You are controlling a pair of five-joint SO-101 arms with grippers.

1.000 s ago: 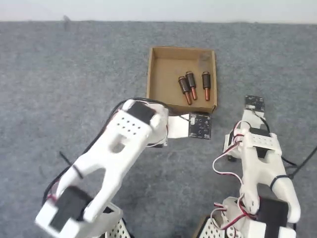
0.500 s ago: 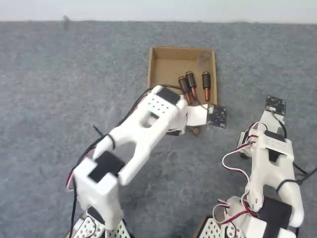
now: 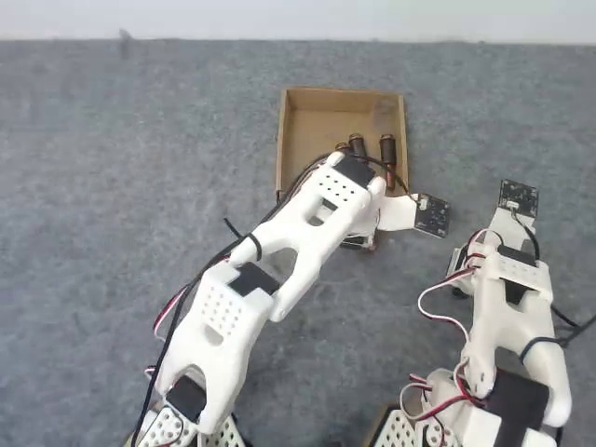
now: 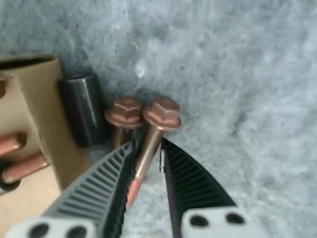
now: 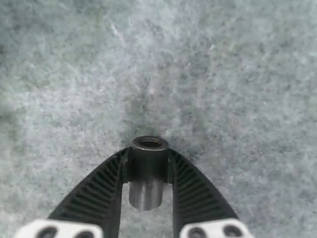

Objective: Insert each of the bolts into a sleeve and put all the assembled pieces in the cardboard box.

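— Counting up where we are: how far along do we look?

— Past halfway, we'd say. Big to small: the worktop (image 3: pixel 140 140) is fuzzy grey carpet-ish stuff. The cardboard box (image 3: pixel 312 116), shallow, square and plain brown, already has assembled pieces (image 3: pixel 386 147) lying in it, black tubes over copper shanks. Our right end effector (image 5: pixel 147 156) is clamped on a smooth dark sleeve (image 5: pixel 147 178), round bore showing. Our left end effector (image 4: pixel 147 145) sits narrow, jaws straddling one bolt (image 4: pixel 157 121) with a sliver to spare. A loose sleeve (image 4: pixel 84 111) lies against the box's outer wall, with a second bolt (image 4: pixel 124 111) just beside it, the two hex-flanged copper heads touching. So we reckon two pairs left.
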